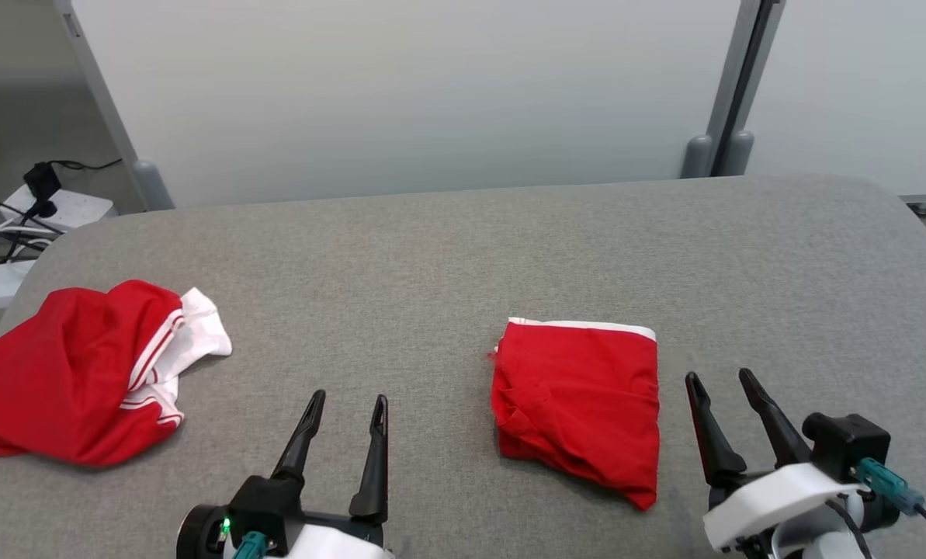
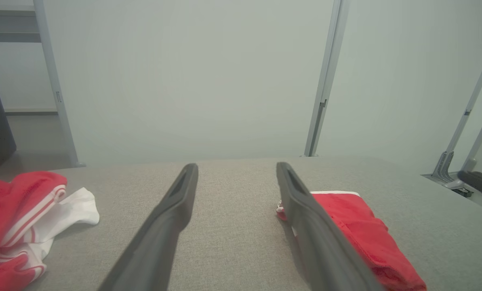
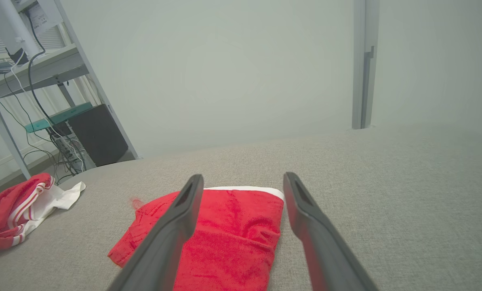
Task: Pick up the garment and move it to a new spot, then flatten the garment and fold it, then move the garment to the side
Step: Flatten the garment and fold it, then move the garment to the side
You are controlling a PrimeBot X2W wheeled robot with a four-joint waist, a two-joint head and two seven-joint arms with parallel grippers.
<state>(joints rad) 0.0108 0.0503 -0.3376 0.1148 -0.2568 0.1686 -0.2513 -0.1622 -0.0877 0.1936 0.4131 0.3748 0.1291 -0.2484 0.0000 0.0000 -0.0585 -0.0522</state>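
A red garment [image 1: 579,404] with a white band along its far edge lies folded into a rough rectangle on the grey padded table [image 1: 463,256], right of centre. It also lies in the left wrist view [image 2: 354,218] and the right wrist view [image 3: 232,234]. A second red garment with white striped trim [image 1: 67,373] sits crumpled at the table's left edge. My left gripper [image 1: 350,397] is open above the table's near edge, left of the folded garment. My right gripper [image 1: 718,376] is open just right of that garment. Neither touches cloth.
A white power strip with black cables [image 1: 59,206] lies on the floor beyond the table's left corner. Pale partition panels with grey posts [image 1: 730,147] stand behind the table. A shelf frame with cables [image 3: 43,68] and a black box [image 3: 97,133] stand further left.
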